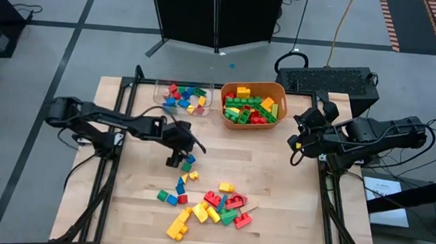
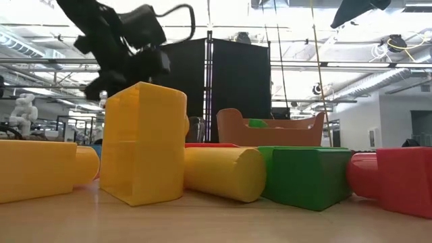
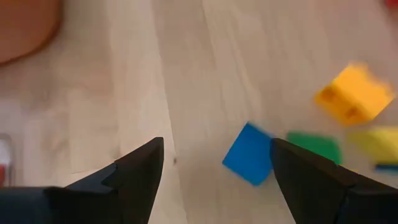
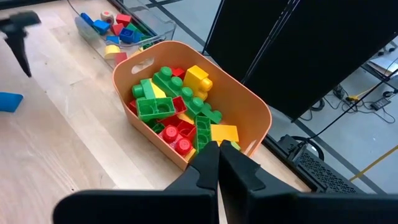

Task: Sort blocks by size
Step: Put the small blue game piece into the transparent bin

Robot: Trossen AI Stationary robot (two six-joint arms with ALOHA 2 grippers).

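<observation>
In the left wrist view the yellow block [image 3: 356, 92] is blurred (studs unclear), and the orange tub [image 3: 25, 25] is cut off at the edge.

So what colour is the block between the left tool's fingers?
Blue block, clearest in the left wrist view.

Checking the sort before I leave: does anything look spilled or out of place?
Nothing looks spilled or damaged. Loose blocks lie scattered on the table, still unsorted. The orange tub and clear tray stand upright, holding blocks. The left claw hangs open near a small blue block; the right claw waits shut at the table's edge.
</observation>
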